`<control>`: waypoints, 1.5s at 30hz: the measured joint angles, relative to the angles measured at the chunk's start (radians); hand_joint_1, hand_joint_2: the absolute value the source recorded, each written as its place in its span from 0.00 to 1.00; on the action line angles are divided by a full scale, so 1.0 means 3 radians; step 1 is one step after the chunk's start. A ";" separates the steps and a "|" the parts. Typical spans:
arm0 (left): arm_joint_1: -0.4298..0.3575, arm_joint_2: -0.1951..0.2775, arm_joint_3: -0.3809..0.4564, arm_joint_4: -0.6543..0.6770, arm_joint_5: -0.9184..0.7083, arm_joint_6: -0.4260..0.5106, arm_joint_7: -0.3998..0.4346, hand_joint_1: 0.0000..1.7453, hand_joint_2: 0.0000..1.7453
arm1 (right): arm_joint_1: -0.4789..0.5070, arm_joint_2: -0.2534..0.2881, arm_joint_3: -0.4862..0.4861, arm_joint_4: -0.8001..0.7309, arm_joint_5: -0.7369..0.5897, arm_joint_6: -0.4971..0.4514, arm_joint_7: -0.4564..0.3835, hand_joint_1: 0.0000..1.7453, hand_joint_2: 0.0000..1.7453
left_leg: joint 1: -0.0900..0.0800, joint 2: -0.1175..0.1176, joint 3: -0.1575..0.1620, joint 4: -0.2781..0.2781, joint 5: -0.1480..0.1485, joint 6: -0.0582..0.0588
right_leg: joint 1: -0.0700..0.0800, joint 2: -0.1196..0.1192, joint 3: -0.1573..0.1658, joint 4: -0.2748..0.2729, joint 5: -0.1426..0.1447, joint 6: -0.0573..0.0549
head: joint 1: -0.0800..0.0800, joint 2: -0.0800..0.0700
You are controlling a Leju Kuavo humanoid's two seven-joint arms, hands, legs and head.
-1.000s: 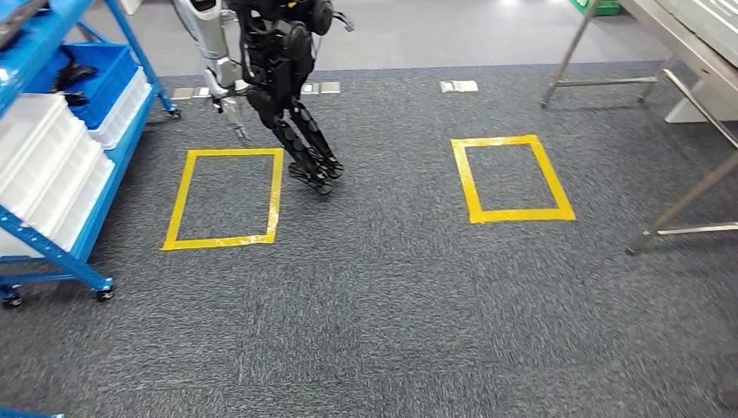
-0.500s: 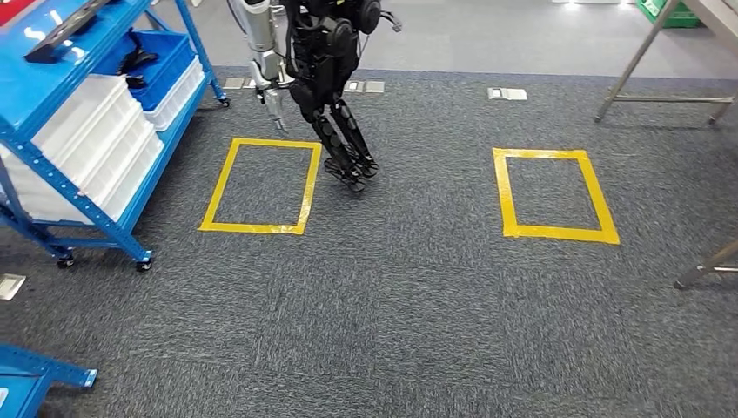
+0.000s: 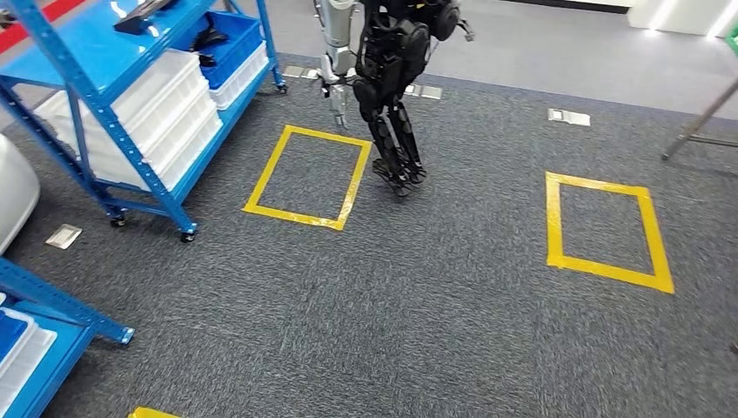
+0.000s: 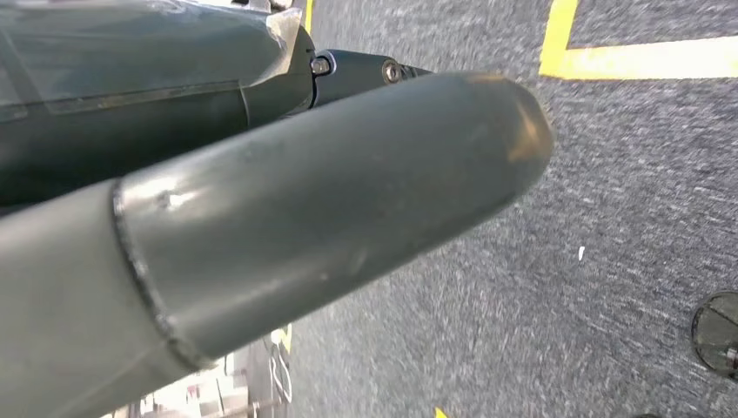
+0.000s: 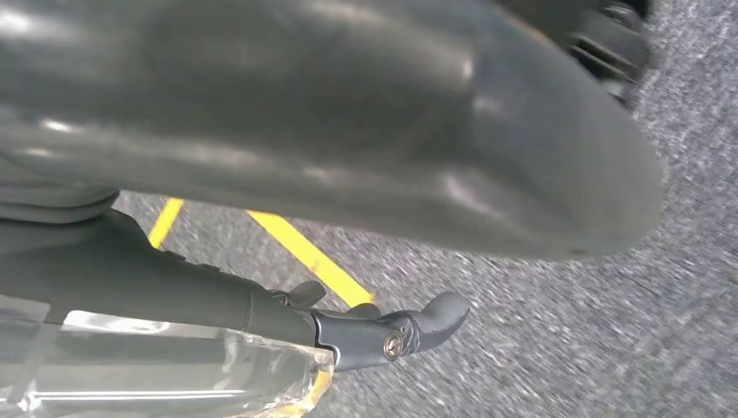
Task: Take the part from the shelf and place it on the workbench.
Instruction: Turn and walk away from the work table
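1. In the head view, a blue shelf [image 3: 104,113] on castors is standing at the left on the grey carpet [image 3: 392,305], carrying white bins [image 3: 157,122] on its lower level and a blue bin [image 3: 228,39] further back. A dark part [image 3: 198,39] is lying in that blue bin, and another dark piece [image 3: 144,10] is resting on the top level; which one is the task's part I cannot tell. Two yellow tape rectangles are lying on the carpet: one [image 3: 309,177] just beside the shelf, the other [image 3: 605,228] well apart to the right. Another humanoid robot [image 3: 387,78] is standing beside the nearer rectangle with its silver arm hanging down. A metal table leg [image 3: 696,122] is showing at the far right edge.

2. In the left wrist view, the left hand [image 4: 287,226] is hanging over the carpet, its thick grey thumb crossing the picture and a dark fingertip [image 4: 383,70] showing behind it. It is grasping nothing that shows, yet whether the fingers are released or clenched I cannot tell.

3. In the right wrist view, the right hand [image 5: 348,174] is hanging above the carpet and a yellow tape line [image 5: 305,252]. The grey thumb is lying across the top, and dark fingers [image 5: 418,322] are curving below it with nothing between them; released or clenched, I cannot tell.
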 joint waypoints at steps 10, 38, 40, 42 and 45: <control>0.0011 0.0011 -0.0036 0.0001 -0.0112 -0.0059 -0.0057 0.00 0.00 | 0.0005 -0.0001 0.0012 0.0003 -0.0052 -0.0014 -0.0008 0.00 0.00 | 0.0009 0.0131 -0.0256 0.0518 -0.0305 -0.0150 | -0.0022 -0.0004 0.0269 -0.0648 0.0298 -0.0116 | -0.0045 0.0000; -0.0002 0.0064 -0.0199 0.0001 -0.0244 -0.0124 -0.0056 0.00 0.00 | 0.0019 0.0023 -0.0021 0.0009 -0.0151 -0.0079 -0.0037 0.00 0.00 | 0.0030 -0.0048 -0.0039 0.0128 -0.0106 -0.0141 | -0.0047 0.0063 0.0275 -0.0644 0.0301 -0.0064 | -0.0028 0.0000; -0.0007 0.0067 -0.0201 0.0001 -0.0243 -0.0124 -0.0054 0.00 0.00 | 0.0025 0.0028 -0.0032 0.0009 -0.0153 -0.0084 -0.0039 0.00 0.00 | 0.0032 0.0090 -0.0179 0.0426 -0.0282 -0.0165 | -0.0045 0.0002 0.0276 -0.0651 0.0304 -0.0102 | -0.0045 0.0000; -0.0013 0.0067 -0.0202 0.0001 -0.0242 -0.0122 -0.0052 0.00 0.00 | 0.0036 0.0028 -0.0045 0.0009 -0.0153 -0.0084 -0.0039 0.00 0.00 | 0.0031 0.0174 -0.0404 0.0866 -0.0482 -0.0182 | -0.0024 -0.0072 0.0274 -0.0650 0.0293 -0.0129 | -0.0055 0.0000; -0.0005 0.0070 -0.0212 0.0001 -0.0266 -0.0124 -0.0044 0.00 0.00 | 0.0038 0.0026 -0.0054 0.0009 -0.0165 -0.0084 -0.0037 0.00 0.00 | 0.0030 0.0207 -0.0438 0.0905 -0.0395 -0.0168 | -0.0003 -0.0172 0.0283 -0.0650 0.0278 -0.0147 | -0.0055 0.0000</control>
